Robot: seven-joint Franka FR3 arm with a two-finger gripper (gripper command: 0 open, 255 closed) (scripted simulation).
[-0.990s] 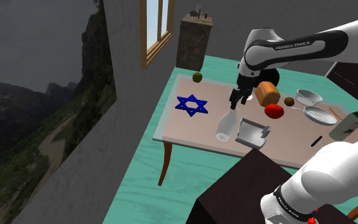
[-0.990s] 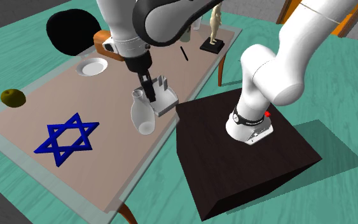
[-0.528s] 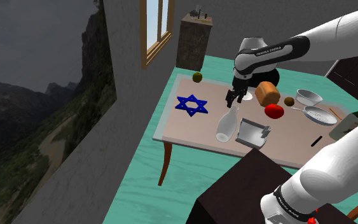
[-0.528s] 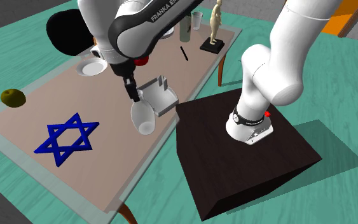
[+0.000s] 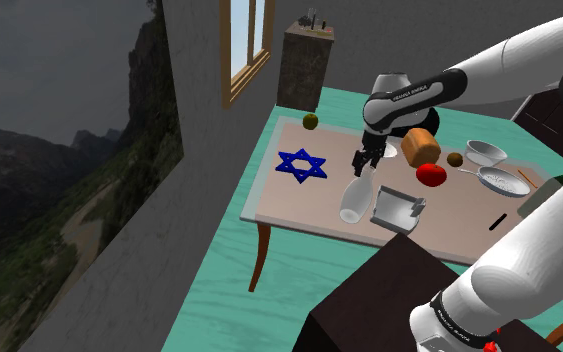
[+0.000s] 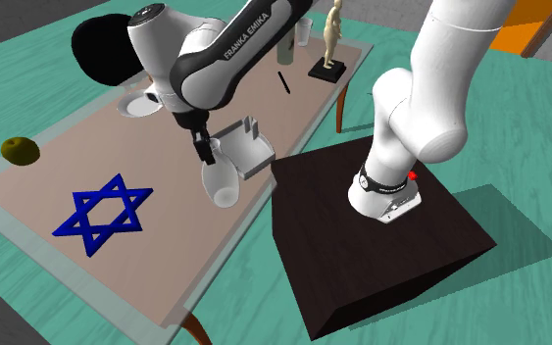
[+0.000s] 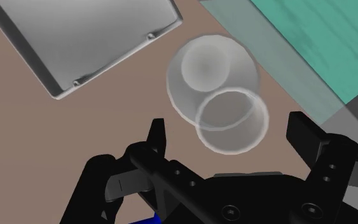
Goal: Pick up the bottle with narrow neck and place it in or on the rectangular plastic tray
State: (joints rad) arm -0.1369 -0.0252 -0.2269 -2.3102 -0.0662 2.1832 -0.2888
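Table held the clear bottle upright just beside the grey tray, w/ the hand open over its neck; closing off-centre could've tipped it.

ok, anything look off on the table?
Nothing stands out. The clear bottle stands upright beside the grey tray, nothing spilled. The gripper is open, with a finger on either side of the bottle's neck, not touching it.

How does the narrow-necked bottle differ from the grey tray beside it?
The bottle is see-through and round; the tray is opaque grey and rectangular. The bottle stands upright and tall; the tray lies low and flat. Both rest on the table, side by side.
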